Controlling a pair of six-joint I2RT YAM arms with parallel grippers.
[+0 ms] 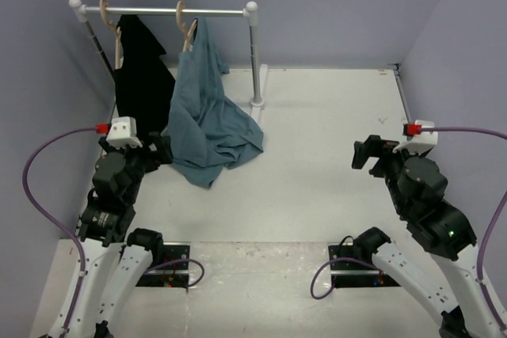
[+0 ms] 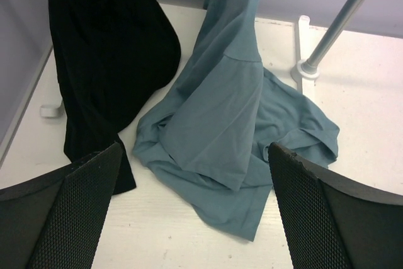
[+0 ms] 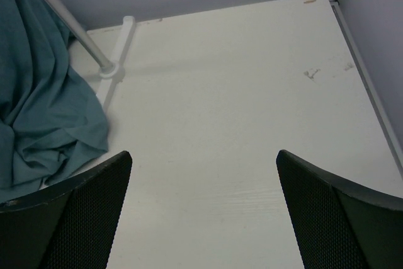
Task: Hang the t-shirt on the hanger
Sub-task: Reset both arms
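You have the dusty grey-blue cotton t-shirt (image 1: 207, 120) hanging from the pale wooden hanger (image 1: 187, 28) on the white metal garment rail (image 1: 162, 12); its upper part gathers into a narrow bunch at the hanger, and its lower part lies heaped in folds on the white tabletop (image 1: 317, 116), just beside the rail's foot; how the cloth sits over the hanger's arms you cannot tell from these views. A black garment (image 1: 141, 69) hangs just left of it on a second wooden hanger (image 1: 105, 12). Your left tool (image 2: 194, 149) is spread wide and holds nothing, near the shirt's heaped hem; your right tool (image 3: 203, 153) is likewise wide apart and empty, well apart from the shirt over bare tabletop.
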